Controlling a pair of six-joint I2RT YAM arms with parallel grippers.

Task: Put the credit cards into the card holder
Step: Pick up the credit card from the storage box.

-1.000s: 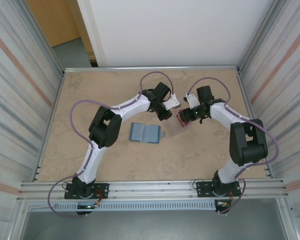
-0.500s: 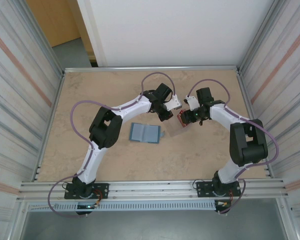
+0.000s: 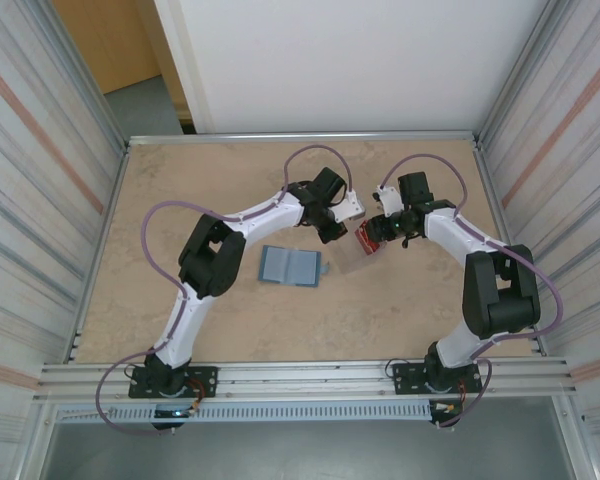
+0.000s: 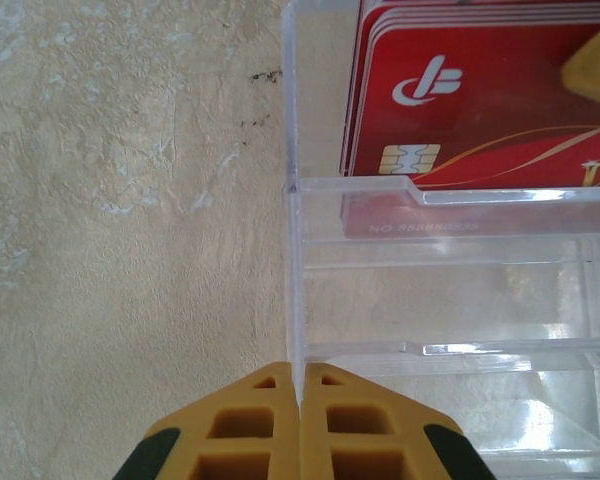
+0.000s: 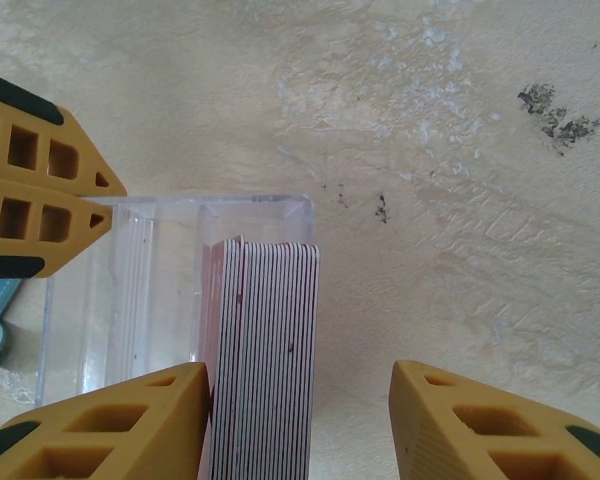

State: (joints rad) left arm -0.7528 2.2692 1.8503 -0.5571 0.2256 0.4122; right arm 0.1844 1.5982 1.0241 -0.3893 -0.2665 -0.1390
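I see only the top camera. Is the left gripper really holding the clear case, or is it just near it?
Observer: It is holding it. The left wrist view shows the left gripper shut on a thin side wall of the clear case.
Operator: And the right gripper, does it grip the cards already?
Observer: Not yet. In the right wrist view the right gripper is open around the stack of credit cards, which stands on edge in the case. One finger seems to touch the stack and the other stands apart from it.
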